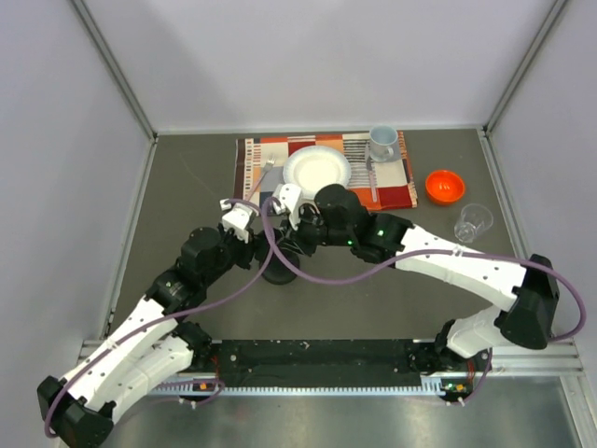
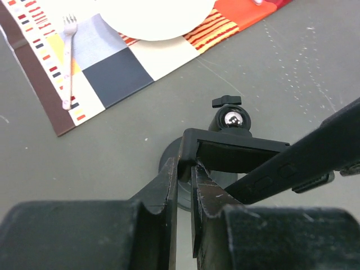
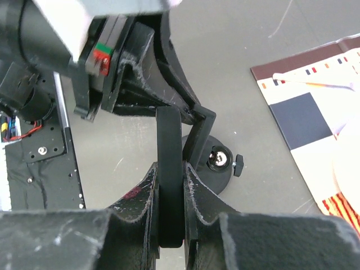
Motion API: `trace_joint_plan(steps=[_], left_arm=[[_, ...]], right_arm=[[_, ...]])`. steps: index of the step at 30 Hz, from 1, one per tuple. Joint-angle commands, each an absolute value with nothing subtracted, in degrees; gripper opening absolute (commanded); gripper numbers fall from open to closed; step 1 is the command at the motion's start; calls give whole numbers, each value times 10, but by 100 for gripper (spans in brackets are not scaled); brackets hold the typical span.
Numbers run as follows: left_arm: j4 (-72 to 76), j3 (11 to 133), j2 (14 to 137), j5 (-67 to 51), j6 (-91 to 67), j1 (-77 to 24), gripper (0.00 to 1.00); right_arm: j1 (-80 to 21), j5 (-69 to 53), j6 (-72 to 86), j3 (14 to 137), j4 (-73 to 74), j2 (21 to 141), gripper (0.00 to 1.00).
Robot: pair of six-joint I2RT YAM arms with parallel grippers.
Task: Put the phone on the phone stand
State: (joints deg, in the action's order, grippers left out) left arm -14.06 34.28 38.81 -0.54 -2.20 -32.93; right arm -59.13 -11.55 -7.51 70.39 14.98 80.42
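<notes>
Seating step: you had the phone (image 3: 169, 169) brought in to the cradle of the phone stand (image 2: 235, 153), not yet resting there on its own.
Right claw: your right claw (image 3: 170, 173) was clamped on the phone, gripping it edge-on across its thin faces.
Left claw: your left claw (image 2: 185, 167) was closed on the near corner of the stand's cradle plate, steadying it.
Phone position: it was held off the bench (image 2: 315, 67), slanting in from the right in the left wrist view, its leading end at the cradle beside the angled lip. Whether it was touching the plate could not be told.
Stand position: its round base sat on the bench just in front of the placemat (image 2: 112, 73), with the ball joint and its small knob showing behind the cradle.
Progress, judged: late in the task. Both pieces were in hand and close together, and only the seating and release remained.
Next move, judged: you would need to lower the phone's bottom edge onto the lip and lay its back flat on the plate. The left claw sat on that same corner, so it might block the way.
Risk, judged: letting go before the edge caught could have let the phone slide off or tip the stand.
</notes>
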Motion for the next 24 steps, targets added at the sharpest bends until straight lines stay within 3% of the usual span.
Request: trace_joint_plan(steps=[1,12,19,24], left_arm=[[-29,394,391,192,-70,-338,0],[-29,401,397,392,-113,-402,0],[-191,499,445,328,-220,-441,0],[-188,463,404,253,-234,-443,0]], right_arm=[[-585,46,-20,742,392,863,0],[-597,305,70,789,568,922,0],[-599,397,55,924,605,1000,0],[-592,340,38,930,569,1006,0]])
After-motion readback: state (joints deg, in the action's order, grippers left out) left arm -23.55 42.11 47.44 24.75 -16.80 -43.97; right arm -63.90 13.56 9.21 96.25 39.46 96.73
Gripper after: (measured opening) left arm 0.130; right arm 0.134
